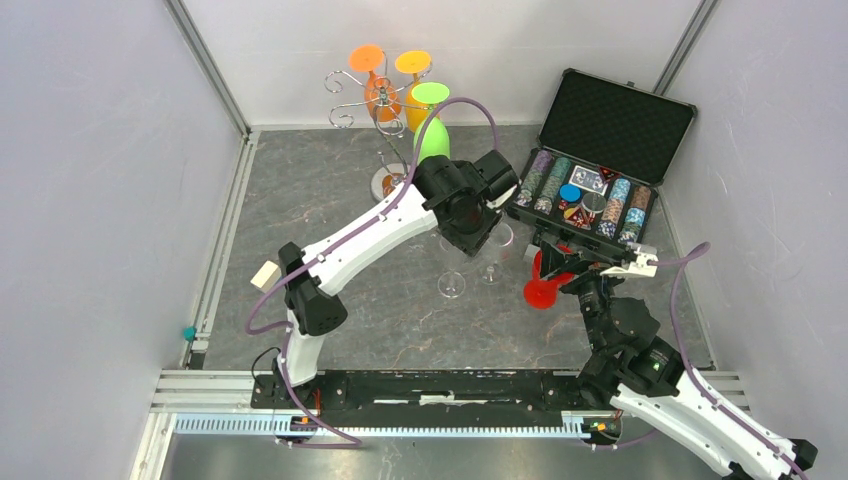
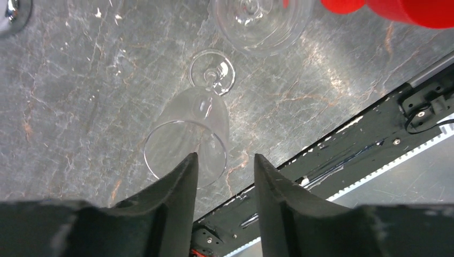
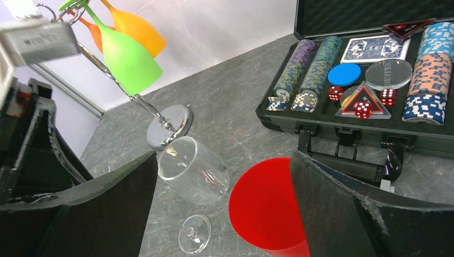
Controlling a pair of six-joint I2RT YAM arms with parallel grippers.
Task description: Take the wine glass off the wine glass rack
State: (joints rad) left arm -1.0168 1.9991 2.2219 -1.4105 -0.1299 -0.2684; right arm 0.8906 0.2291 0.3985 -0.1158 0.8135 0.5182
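Counter [image 1: 330, 210] of grey veined stone carries the shiny silver metal wine glass rack [image 1: 352, 100] near its far edge, round base [image 3: 170, 126] down. Three coloured glasses hang bowl-down from the scroll arms: green [image 1: 432, 135], orange [image 1: 381, 98] and amber [image 1: 413, 62]. The clear stemmed wine glass [image 2: 184, 152] is off the rack and stands upright on its foot on the counter, mid-table and well apart from the rack base. Left gripper [image 2: 225, 160] hangs directly over it with its fingers parted, bare counter and the base rail visible in the gap. The rim of the glass sits partly behind the left finger [image 2: 176, 198]; contact cannot be told, and nothing is pinched. A second clear wine glass [image 1: 492, 268] stands just beside the first, towards the red goblet-shaped glass [image 1: 545, 290]. Right gripper [image 3: 222, 158] is spread wide above the red glass, whose open mouth shows between the fingers, close to the right one. Open black case of poker chips, cards and dice [image 1: 615, 125] lies at far right
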